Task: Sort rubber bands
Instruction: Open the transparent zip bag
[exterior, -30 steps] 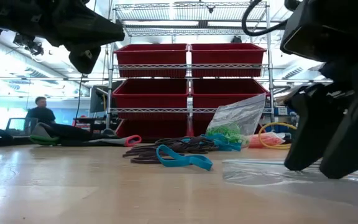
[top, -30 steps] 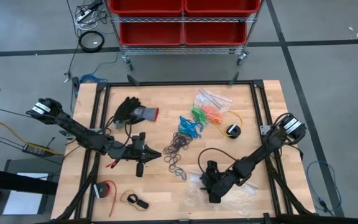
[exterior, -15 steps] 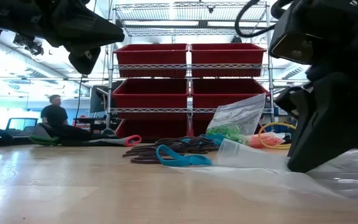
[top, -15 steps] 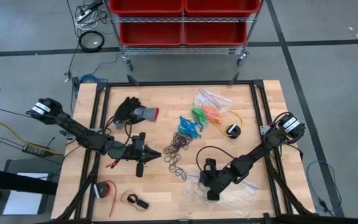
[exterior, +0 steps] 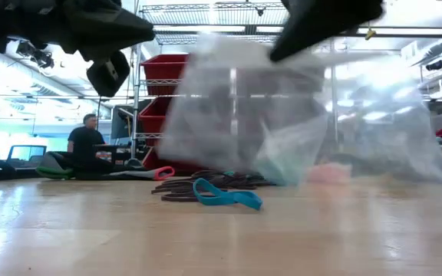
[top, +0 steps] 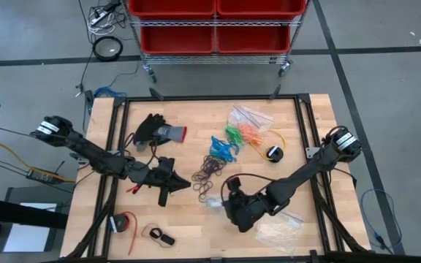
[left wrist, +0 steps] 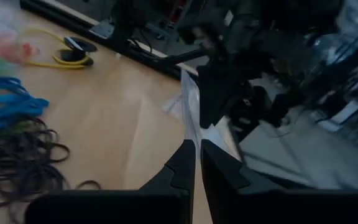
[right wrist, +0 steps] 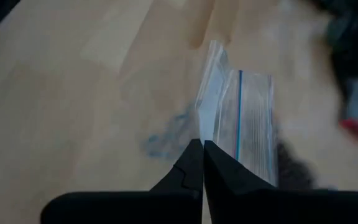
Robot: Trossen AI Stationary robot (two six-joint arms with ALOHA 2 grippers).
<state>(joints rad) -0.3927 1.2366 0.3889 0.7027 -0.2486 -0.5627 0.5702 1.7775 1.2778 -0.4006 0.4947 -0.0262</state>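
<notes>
The right gripper (right wrist: 202, 144) is pinching a clear zip bag (right wrist: 238, 118) by its edge, off the table. That thin hold is probably risking a slip. The rubber bands (top: 210, 169) are lying near it, toward the nearly shut, seemingly empty left gripper (top: 185, 182).

I can read no text, label, brand, number or sign anywhere in my views. The red bins (top: 214, 18) on the shelf behind my table (top: 196, 219) show plain fronts, and the clear bag (right wrist: 238, 124) pinched in my right gripper (right wrist: 202, 144) carries only a thin blue line, no print that I can make out. If there is small lettering somewhere, it is perhaps too blurred to tell.
</notes>
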